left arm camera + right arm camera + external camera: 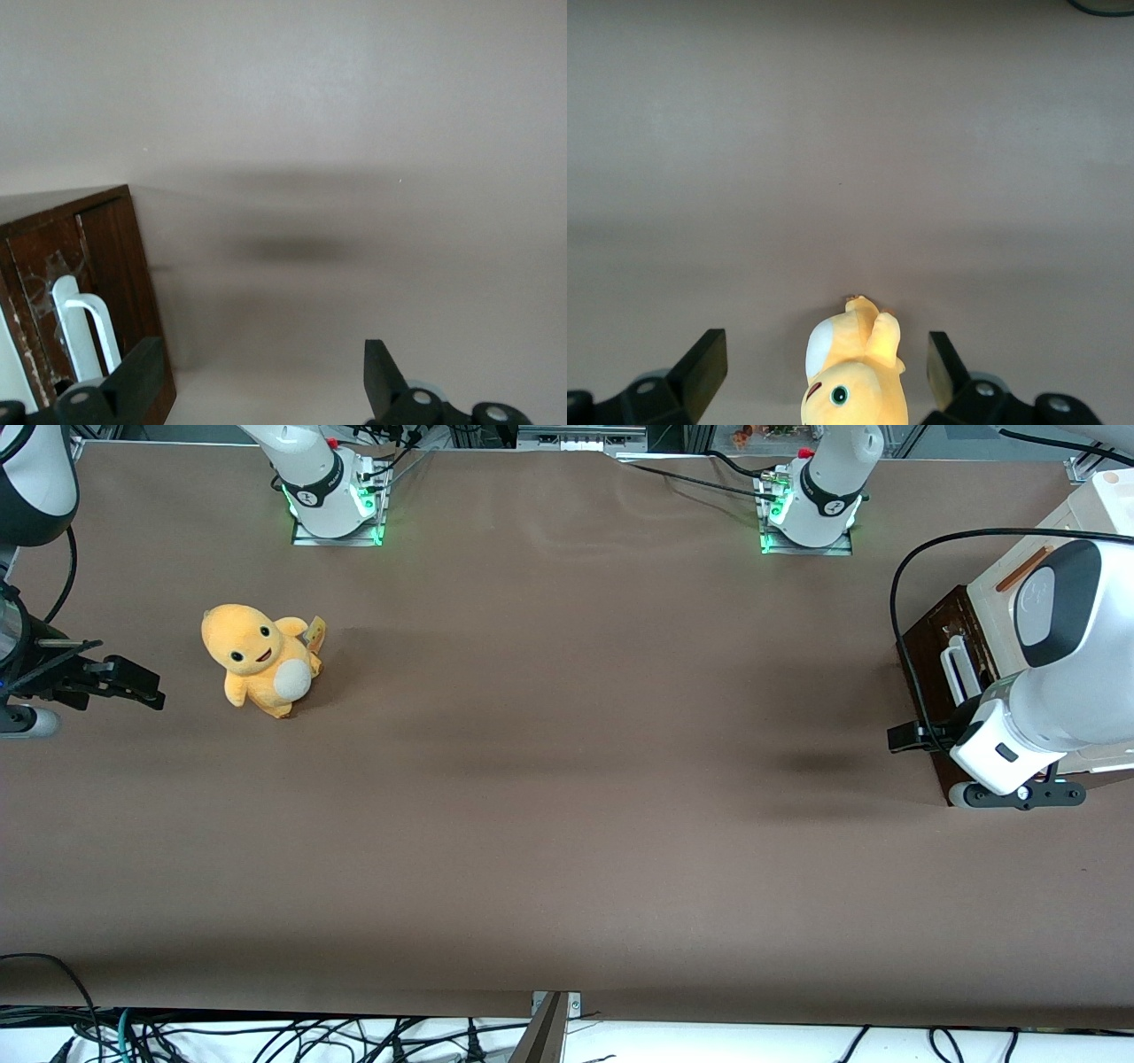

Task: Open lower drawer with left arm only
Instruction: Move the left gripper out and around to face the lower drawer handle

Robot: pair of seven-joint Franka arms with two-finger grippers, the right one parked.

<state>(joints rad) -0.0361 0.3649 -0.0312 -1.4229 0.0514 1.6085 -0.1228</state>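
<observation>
In the front view, the lower drawer (941, 657) sits at the working arm's end of the brown counter (567, 824). Its dark brown front faces toward the parked arm's end, and the long axis of that front runs from nearer the camera to farther from it. The white loop handle (955, 669) lies along the same line, standing out from the front. Above the drawer is a cream panel (1032, 571) with an orange-brown bar handle (1023, 569). The left arm (1054, 682) hangs over the cabinet, hiding much of the drawer's nearer part, a black cable (912, 567) looping above it. The jaws (908, 737) sit just in front of the drawer front, nearer the camera than the handle. A yellow plush toy (261, 660) stands well apart, toward the parked arm's end.

In the left wrist view, the jaws (257, 376) are spread wide with nothing between them. One fingertip (142, 372) sits just beside the drawer front (97, 283) and near the loop handle (84, 332). Bare counter with a soft dark shadow (292, 251) fills the gap.

In the right wrist view, the plush toy (850, 372) lies on the counter.
</observation>
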